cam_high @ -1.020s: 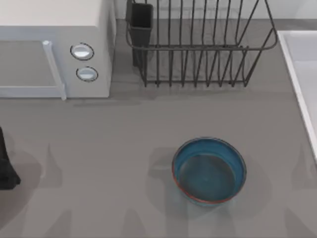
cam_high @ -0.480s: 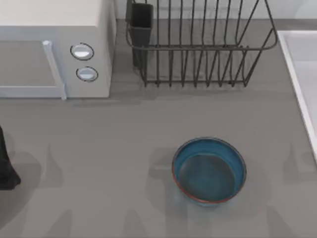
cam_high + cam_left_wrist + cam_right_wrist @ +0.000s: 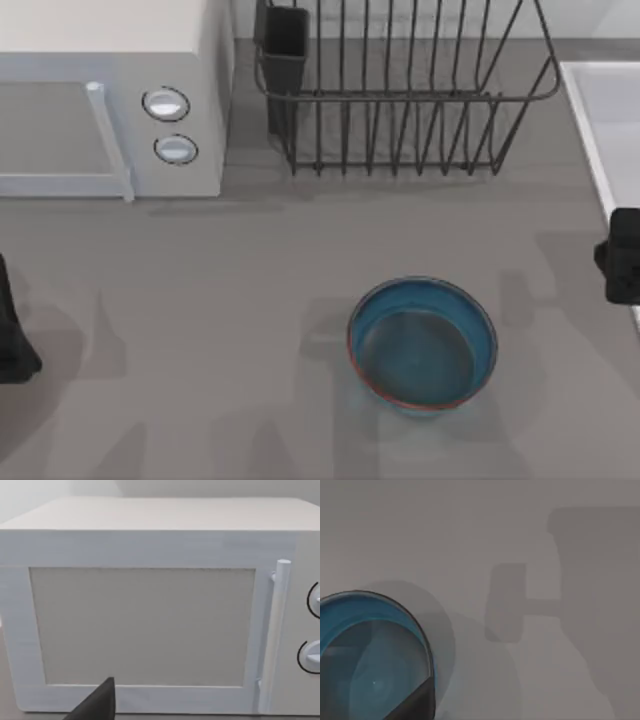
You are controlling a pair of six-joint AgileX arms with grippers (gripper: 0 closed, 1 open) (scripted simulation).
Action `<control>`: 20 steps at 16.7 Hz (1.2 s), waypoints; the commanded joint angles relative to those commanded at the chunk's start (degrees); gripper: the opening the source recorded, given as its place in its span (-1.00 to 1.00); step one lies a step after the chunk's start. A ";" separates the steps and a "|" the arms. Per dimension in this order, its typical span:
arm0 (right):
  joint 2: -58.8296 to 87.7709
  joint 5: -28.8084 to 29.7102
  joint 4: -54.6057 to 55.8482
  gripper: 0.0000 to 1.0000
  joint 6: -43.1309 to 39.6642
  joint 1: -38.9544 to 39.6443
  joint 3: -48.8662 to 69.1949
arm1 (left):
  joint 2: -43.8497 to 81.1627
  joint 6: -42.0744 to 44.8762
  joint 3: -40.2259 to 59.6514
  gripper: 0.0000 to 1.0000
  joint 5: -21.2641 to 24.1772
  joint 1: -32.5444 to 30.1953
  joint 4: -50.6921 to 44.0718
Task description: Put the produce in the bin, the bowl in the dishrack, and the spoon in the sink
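One blue bowl (image 3: 422,345) sits upright and empty on the grey table (image 3: 200,300), right of centre toward the near edge. One wire dishrack (image 3: 400,90) stands at the back, with one dark cup (image 3: 285,45) at its left corner. One white microwave (image 3: 110,100) with two round knobs (image 3: 166,104) stands at back left. One pale sink (image 3: 605,130) sits along the right edge. Right tool (image 3: 622,255) is at the table's right edge, beside the sink and well apart from the bowl; cannot tell whether it is open or closed. Left tool (image 3: 12,330) is parked at the left edge, facing the microwave door; its state also cannot be told.
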 joint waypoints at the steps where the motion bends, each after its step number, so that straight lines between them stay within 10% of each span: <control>1: 5.67 -0.11 -3.73 1.00 1.75 1.66 4.10 | 0.00 0.00 0.00 1.00 0.00 0.00 0.00; 11: 43.59 0.07 -29.60 1.00 13.94 13.62 35.24 | 0.00 0.00 0.00 1.00 0.00 0.00 0.00; 20: 46.16 0.27 -30.20 1.00 14.66 14.21 36.57 | 0.00 0.00 0.00 1.00 0.00 0.00 0.00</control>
